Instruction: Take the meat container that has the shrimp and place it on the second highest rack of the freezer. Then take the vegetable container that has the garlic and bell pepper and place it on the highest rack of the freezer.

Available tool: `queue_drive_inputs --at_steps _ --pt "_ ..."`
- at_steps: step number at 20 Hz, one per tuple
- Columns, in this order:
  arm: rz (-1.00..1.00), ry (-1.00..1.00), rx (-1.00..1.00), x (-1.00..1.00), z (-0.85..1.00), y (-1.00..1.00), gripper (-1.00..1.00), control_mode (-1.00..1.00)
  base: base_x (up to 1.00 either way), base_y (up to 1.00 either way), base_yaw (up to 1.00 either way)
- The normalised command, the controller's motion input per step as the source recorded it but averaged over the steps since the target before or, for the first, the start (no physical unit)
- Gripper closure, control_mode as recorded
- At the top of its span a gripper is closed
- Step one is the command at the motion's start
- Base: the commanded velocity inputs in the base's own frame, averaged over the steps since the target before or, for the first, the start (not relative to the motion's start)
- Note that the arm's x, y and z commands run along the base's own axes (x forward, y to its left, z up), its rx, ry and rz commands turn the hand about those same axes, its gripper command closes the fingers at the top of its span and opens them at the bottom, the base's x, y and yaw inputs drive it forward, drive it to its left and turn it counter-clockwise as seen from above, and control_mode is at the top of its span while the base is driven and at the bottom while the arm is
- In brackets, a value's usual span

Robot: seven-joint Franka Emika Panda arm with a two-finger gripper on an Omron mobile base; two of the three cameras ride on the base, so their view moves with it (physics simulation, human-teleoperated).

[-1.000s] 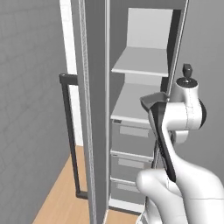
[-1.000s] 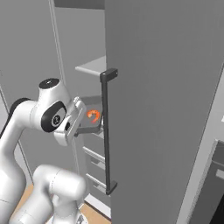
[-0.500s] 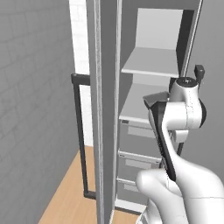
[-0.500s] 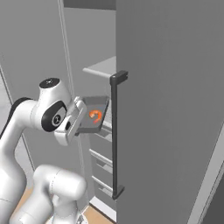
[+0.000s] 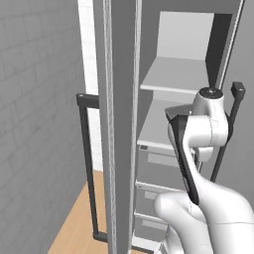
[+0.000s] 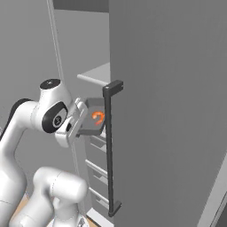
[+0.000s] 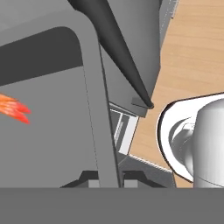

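My gripper is shut on the rim of the meat container, a flat grey tray held level in front of the open freezer. The orange curled shrimp lies in the tray. In the hand view the tray's rim runs up between my fingertips, where the gripper clamps it, and the shrimp shows at the left edge. The highest rack and the second rack sit inside the freezer, behind my arm. The vegetable container is out of view.
The freezer door stands open edge-on left of the arm, with its black bar handle. Another black handle is right beside the tray. Grey drawers fill the space below the racks. Wooden floor lies at lower left.
The whole picture has shifted in both base views, so the base has moved relative to the freezer. The gripper still holds the tray with the shrimp in the same pose.
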Motion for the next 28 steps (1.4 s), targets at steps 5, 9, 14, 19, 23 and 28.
queue_drive_inputs --at_steps 5,9,14,19,23,28 --pt "0.00 0.00 0.00 0.00 0.00 0.00 1.00 1.00 0.27 0.49 0.00" --pt "-0.03 0.03 -0.04 0.07 -0.06 0.41 1.00 -1.00 0.10 0.33 -0.01" --pt "-0.10 0.03 -0.06 0.41 -0.06 0.79 1.00 -1.00 0.00 0.00 0.00" --pt "-0.22 0.00 0.02 0.72 -0.07 -0.09 1.00 -1.00 0.00 0.00 0.00" --pt "-0.23 0.00 0.06 0.47 -0.19 -0.63 1.00 -1.00 0.00 0.00 0.00" --pt "-0.03 0.00 0.02 0.46 -0.31 -0.19 1.00 -1.00 0.00 0.00 0.00"
